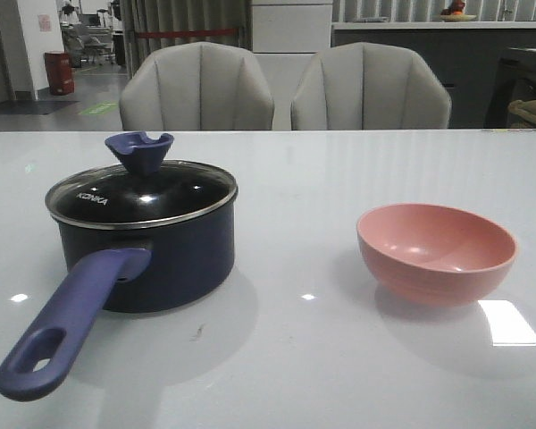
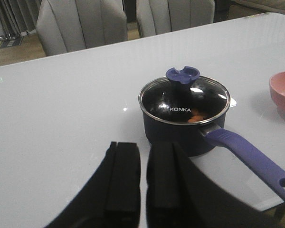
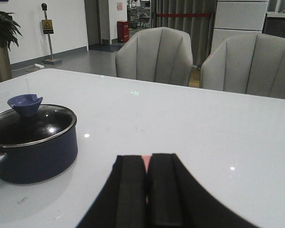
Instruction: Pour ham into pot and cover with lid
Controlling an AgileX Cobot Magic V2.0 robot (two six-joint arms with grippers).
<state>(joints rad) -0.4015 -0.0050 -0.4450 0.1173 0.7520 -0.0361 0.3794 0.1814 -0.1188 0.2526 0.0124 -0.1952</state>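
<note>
The dark navy pot [image 1: 161, 259] stands on the left of the white table, its purple-blue handle [image 1: 67, 326] pointing toward the front edge. The glass lid [image 1: 143, 192] with the blue knob [image 1: 140, 150] sits on the pot. In the left wrist view, orange-pink ham [image 2: 195, 117] shows through the lid [image 2: 183, 100] inside the pot [image 2: 173, 133]. The left gripper [image 2: 143, 152] is shut and empty, hovering short of the pot. The right gripper [image 3: 147, 156] is shut and empty; a pink sliver of the bowl [image 3: 146, 162] shows between its fingers. Neither gripper appears in the front view.
The pink bowl [image 1: 436, 252] stands empty on the right of the table, apart from the pot. Two grey chairs [image 1: 196, 89] [image 1: 371, 89] stand behind the far table edge. The pot also shows in the right wrist view [image 3: 35, 154].
</note>
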